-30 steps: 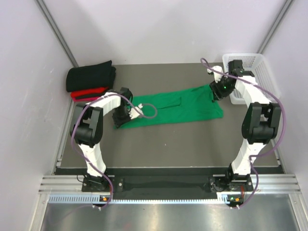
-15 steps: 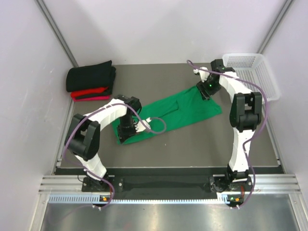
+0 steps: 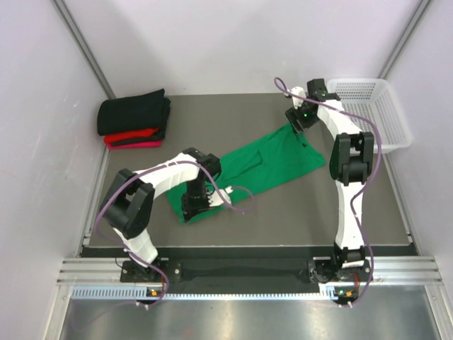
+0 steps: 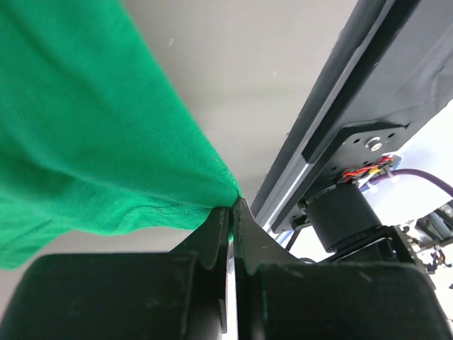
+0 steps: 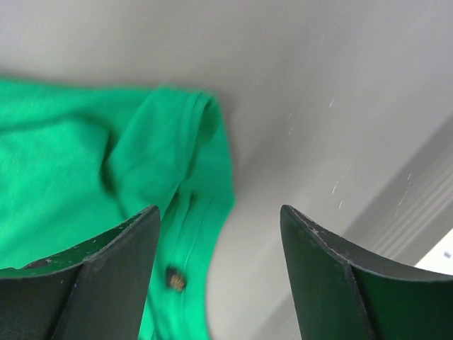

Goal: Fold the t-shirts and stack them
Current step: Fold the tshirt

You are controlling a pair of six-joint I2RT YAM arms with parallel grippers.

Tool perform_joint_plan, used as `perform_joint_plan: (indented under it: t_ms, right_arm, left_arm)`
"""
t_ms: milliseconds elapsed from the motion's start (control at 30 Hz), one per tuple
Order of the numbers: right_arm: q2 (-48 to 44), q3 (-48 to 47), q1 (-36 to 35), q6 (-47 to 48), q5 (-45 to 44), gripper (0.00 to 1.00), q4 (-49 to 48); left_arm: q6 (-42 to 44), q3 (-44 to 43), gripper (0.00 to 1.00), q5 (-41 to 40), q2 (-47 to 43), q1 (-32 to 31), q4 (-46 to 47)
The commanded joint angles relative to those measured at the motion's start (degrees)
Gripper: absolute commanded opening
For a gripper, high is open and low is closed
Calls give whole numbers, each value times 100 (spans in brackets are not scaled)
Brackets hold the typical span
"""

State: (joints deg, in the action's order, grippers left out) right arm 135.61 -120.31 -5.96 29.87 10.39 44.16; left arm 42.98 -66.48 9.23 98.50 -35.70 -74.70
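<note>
Near the basket (image 3: 386,106), the right gripper (image 3: 297,119) is lowering to grasp the green t-shirt (image 3: 263,159), jaws part open, while the left gripper (image 3: 195,202), clenched on the hem farthest from the basket, drags it slantwise, likely for folding.

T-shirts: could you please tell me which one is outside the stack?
The green t-shirt, stretched out in the middle; the black t-shirt sits folded on the red t-shirt at far left.

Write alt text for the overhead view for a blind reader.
A green shirt lies slantwise on a grey table, the left gripper at its near end and the right gripper at its far end. Far left, a black shirt lies on a red shirt; far right, a basket.
</note>
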Motion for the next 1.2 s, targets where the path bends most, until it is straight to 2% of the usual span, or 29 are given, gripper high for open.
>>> perform_joint_plan:
  t_ms: [0, 167, 267, 400, 533, 600, 700, 800, 1000, 1167]
  right_arm:
    - [316, -458, -107, -165, 77, 71, -197]
    - [484, -528, -160, -200, 139, 71, -110]
    - [589, -537, -169, -174, 147, 60, -48]
    - [808, -669, -169, -183, 138, 39, -109]
    - [984, -1019, -257, -175, 103, 27, -259]
    - [1142, -1178, -345, -113, 60, 13, -276]
    - [1265, -1381, -450, -69, -28, 12, -452]
    - [1301, -1442, -591, -51, -125, 17, -926]
    - [1450, -1618, -898, 63, -327, 27, -2059]
    - [1600, -1750, -1083, 133, -512, 27, -3149]
  left_arm:
    - [-97, -225, 0, 245, 187, -156, -722]
    - [-176, -383, 0, 333, 380, -235, -669]
    - [-229, -480, 0, 395, 486, -279, -625]
    - [-404, -559, 0, 544, 618, -428, -608]
    - [-510, -533, 0, 632, 714, -727, -572]
    - [-545, -507, 0, 632, 767, -797, -529]
    - [-598, -524, 0, 693, 837, -955, -520]
    - [-668, -690, 0, 737, 969, -1070, -511]
    - [-730, -1480, 0, 1026, 1557, -1544, -537]
    - [-844, -2184, 0, 1265, 2137, -1905, -572]
